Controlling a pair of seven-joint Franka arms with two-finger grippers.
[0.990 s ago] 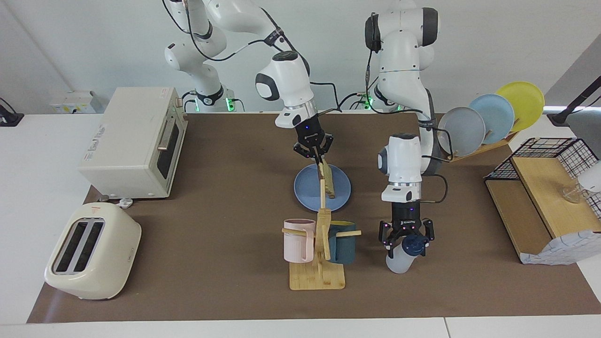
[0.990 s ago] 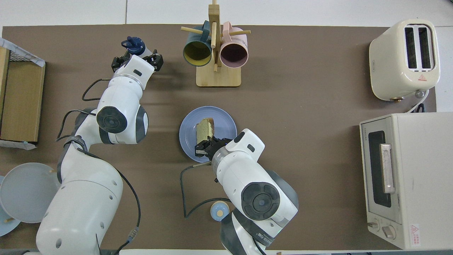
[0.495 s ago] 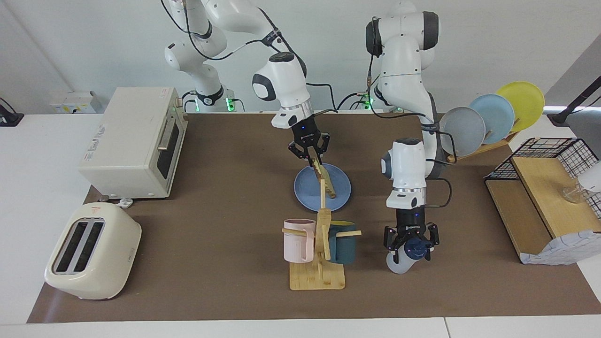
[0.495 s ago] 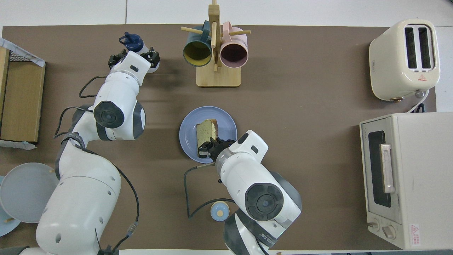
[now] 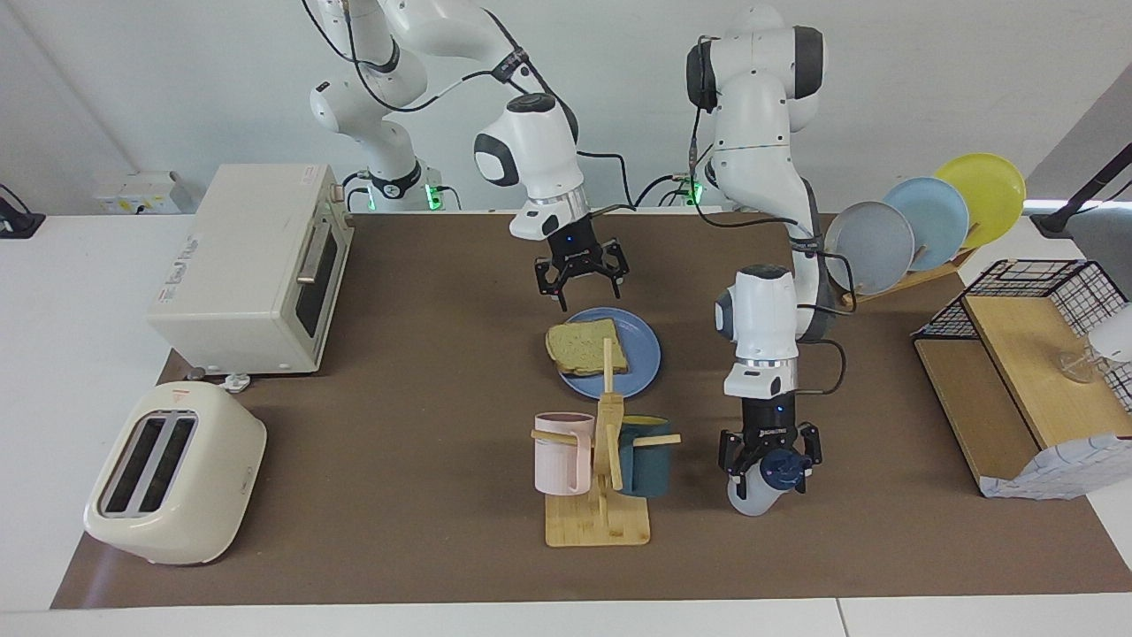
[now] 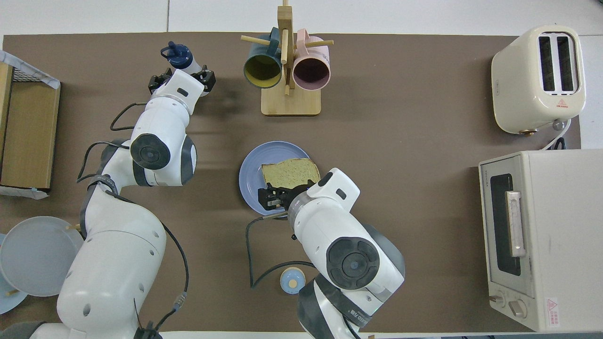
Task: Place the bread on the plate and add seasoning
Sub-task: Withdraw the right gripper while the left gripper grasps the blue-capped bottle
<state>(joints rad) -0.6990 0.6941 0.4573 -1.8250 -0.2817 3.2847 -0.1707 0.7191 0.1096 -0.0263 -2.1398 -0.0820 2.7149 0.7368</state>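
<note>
The bread [image 5: 586, 348] lies flat on the plate [image 5: 643, 347]; our right end effector [image 5: 579, 281] hangs open above its edge. Our left end effector [image 5: 768, 455], fingers spread, straddles the slanting seasoning bottle [image 5: 761, 482].

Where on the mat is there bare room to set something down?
Bare mat lies between the toaster, the toaster oven and the mug rack. It is crowded around the plate, the bread and the seasoning bottle.

A wooden mug tree [image 5: 604, 482] held a pink mug [image 5: 561, 453] and a teal mug [image 5: 644, 456]. A cream toaster [image 5: 174, 486] stood farther from the robots than the toaster oven [image 5: 256, 265]. Three plates [image 5: 924, 221] leaned in a rack.
</note>
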